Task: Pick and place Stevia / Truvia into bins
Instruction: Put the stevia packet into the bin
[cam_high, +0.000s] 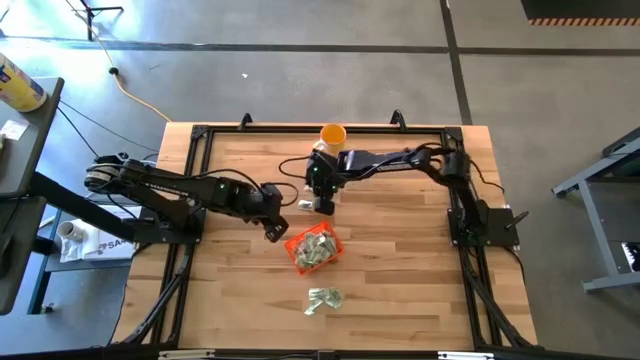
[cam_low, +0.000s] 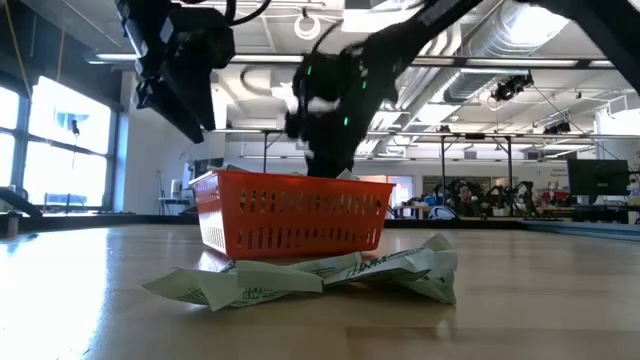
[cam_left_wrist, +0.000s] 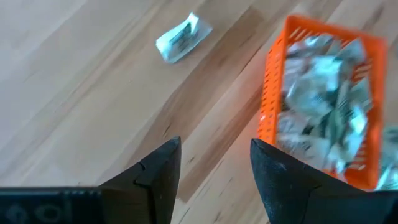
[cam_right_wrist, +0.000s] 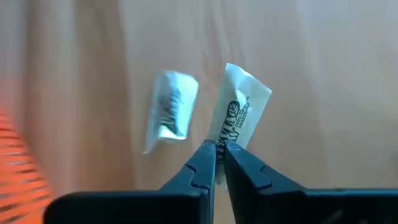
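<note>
Right gripper (cam_right_wrist: 216, 163) is pinched shut on a Truvia sachet (cam_right_wrist: 239, 106), just beyond the orange tray. A second sachet (cam_right_wrist: 171, 111) lies on the wood just beside it. The orange tray (cam_high: 313, 250) sits mid-table, heaped with packets, and a loose pile (cam_high: 324, 298) waits toward the near edge. Left gripper (cam_left_wrist: 214, 165) hovers beside the tray, fingers spread, empty. Best play, I'd say: carry high, clear the rim, release over the middle. The lettering looks like "Truvia"; the finer print is unreadable.
</note>
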